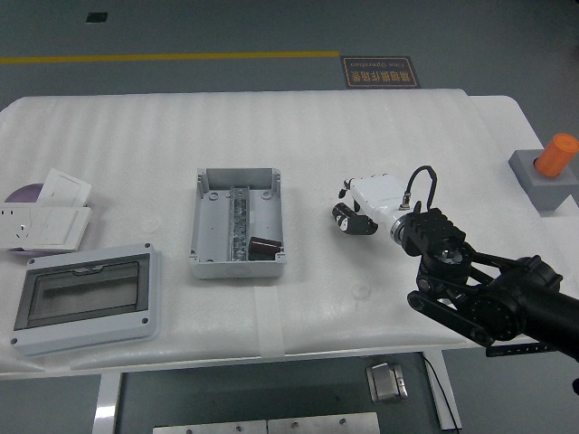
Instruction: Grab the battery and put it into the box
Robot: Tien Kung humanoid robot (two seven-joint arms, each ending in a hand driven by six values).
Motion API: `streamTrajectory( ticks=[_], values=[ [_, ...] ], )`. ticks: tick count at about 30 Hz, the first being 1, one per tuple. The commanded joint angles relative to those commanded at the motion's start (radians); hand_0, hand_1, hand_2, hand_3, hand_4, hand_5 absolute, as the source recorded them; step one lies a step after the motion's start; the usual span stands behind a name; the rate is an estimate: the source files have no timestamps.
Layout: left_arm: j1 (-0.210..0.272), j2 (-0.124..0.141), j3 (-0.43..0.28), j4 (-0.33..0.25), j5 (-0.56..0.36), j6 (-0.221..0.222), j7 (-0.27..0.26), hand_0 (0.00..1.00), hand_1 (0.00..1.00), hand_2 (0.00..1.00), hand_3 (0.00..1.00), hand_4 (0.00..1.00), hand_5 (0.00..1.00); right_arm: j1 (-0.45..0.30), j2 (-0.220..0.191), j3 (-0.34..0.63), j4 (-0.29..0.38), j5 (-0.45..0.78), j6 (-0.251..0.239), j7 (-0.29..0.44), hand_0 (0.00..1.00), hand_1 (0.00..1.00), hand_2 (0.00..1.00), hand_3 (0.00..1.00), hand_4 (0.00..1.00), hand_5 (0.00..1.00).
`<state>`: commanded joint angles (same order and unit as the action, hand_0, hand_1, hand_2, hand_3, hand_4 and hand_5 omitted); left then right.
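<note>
**Grey box already holding a dark cell while the right hand hung off to its right**

Grey plastic was what drew the eye: the open junction box (237, 222) sat lidless near the middle of the white padded table (298, 136), with a metal rail running down its floor. In its near right corner lay a small dark cylinder, the battery (265, 246), on its side and against the box wall. Judging from that alone, the placing step looked done for this cell.

The right hand (358, 207) hovered well to the right of the box, white-shelled with black fingers (348, 217) curled inward. Whether they gripped anything I could not tell; the dark fingertips bunched together and nothing clearly separate showed between them. The black arm came in from the lower right corner, wrist bent so the palm faced left toward the box, which suited either a carry in or a pull back out.

The left arm was nowhere to be seen.

Off to the left lay a grey enclosure with a smoky window cover (86, 299), flat on the table, and beyond it white wall sockets (50, 215) stacked loosely at the edge. At the far right a grey block carrying an orange knob (550, 170) stood clear of the work.
</note>
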<state>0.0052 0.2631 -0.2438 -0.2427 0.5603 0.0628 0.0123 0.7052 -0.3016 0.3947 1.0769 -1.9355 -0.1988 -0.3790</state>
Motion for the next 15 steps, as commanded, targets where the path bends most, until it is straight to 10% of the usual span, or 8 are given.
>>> streamTrajectory(
  ticks=[5, 6, 15],
  values=[
    [-0.002, 0.001, 0.000, 0.001, -0.001, 0.000, -0.003, 0.630, 0.656, 0.531, 0.586, 0.529, 0.400, 0.001, -0.004, 0.012, 0.011, 0.002, 0.015, -0.004, 0.685, 0.596, 0.452, 0.713, 0.581, 0.532],
    [-0.002, 0.001, 0.000, 0.001, -0.002, 0.000, -0.003, 0.630, 0.656, 0.532, 0.586, 0.526, 0.401, 0.002, -0.004, 0.011, 0.012, 0.002, 0.017, -0.005, 0.747, 0.667, 0.619, 0.836, 0.816, 0.705],
    [-0.003, 0.001, 0.000, 0.001, -0.001, 0.001, -0.004, 0.630, 0.656, 0.533, 0.585, 0.522, 0.401, -0.004, -0.004, -0.015, 0.003, 0.010, 0.035, -0.012, 0.808, 0.710, 0.706, 0.890, 0.895, 0.795]
  ],
)
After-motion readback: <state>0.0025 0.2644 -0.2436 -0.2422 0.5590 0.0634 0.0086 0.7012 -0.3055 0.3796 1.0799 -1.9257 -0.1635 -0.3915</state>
